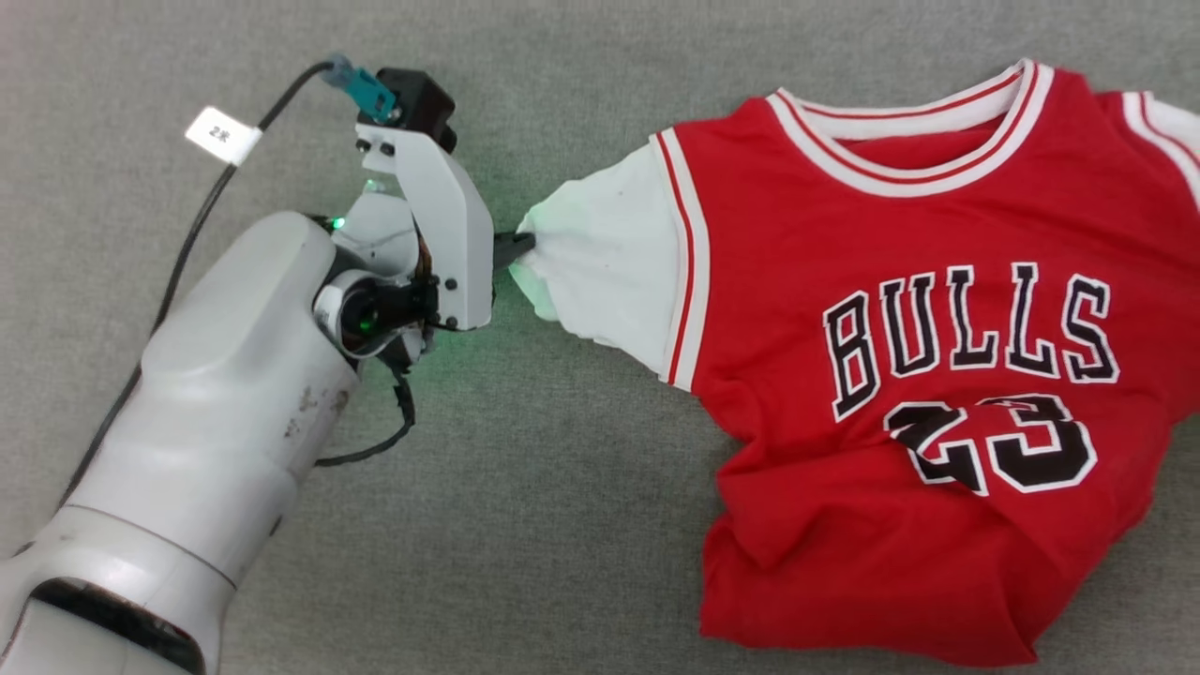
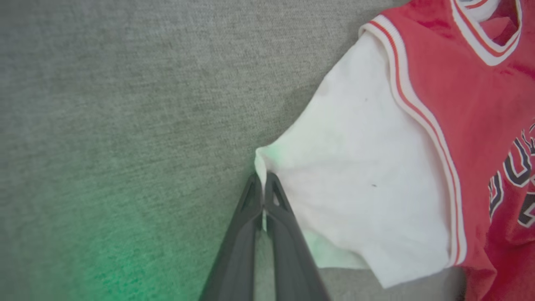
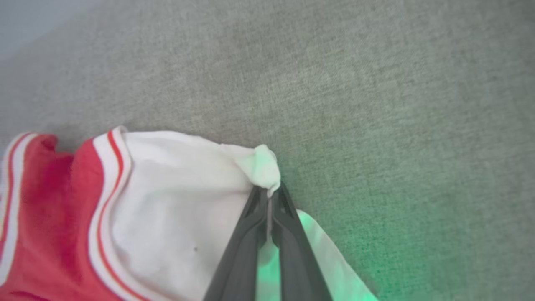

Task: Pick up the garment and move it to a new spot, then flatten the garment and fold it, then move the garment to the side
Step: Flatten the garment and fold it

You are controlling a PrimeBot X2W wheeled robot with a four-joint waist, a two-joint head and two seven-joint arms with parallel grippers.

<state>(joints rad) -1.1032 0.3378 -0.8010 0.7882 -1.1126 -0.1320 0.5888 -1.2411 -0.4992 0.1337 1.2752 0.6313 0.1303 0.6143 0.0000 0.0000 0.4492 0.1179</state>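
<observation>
1. Garment point(image 1: 937, 525) is lying front-up on the grey mat point(image 1: 562, 544), on the 3 o'clock side of the head view. Its collar point(image 1: 914, 141) is pointing to 12 and its hem point(image 1: 872, 647) is bunching at 6.
2. "BULLS" lettering point(image 1: 970, 328) and the number point(image 1: 994, 441) are showing, with the number partly creasing into a fold.
3. Left gripper point(image 1: 516, 248) is sitting at 9 o'clock of the garment, fingers pointing to 3, clamped tight on the edge of the white sleeve point(image 1: 609, 267).
4. In the left wrist view both fingers are pressing together with a sliver of white cloth between them. The sleeve is fanning out toward 2 o'clock from the tips.
5. Right gripper point(image 3: 269, 196) is clenched too, pinching the bunched corner of the second sleeve point(image 3: 179, 200). Cloth is poking past the tips at 12.
6. In the right wrist view the red body is lying at 9 o'clock of the fingers, with mat at 3.
7. Green light is glowing on the mat near both grippers.
8. Left forearm point(image 1: 225, 375) is showing at 7 o'clock of the head view, with a black cable point(image 1: 202, 216) and white tag point(image 1: 222, 134) running toward 11.
</observation>
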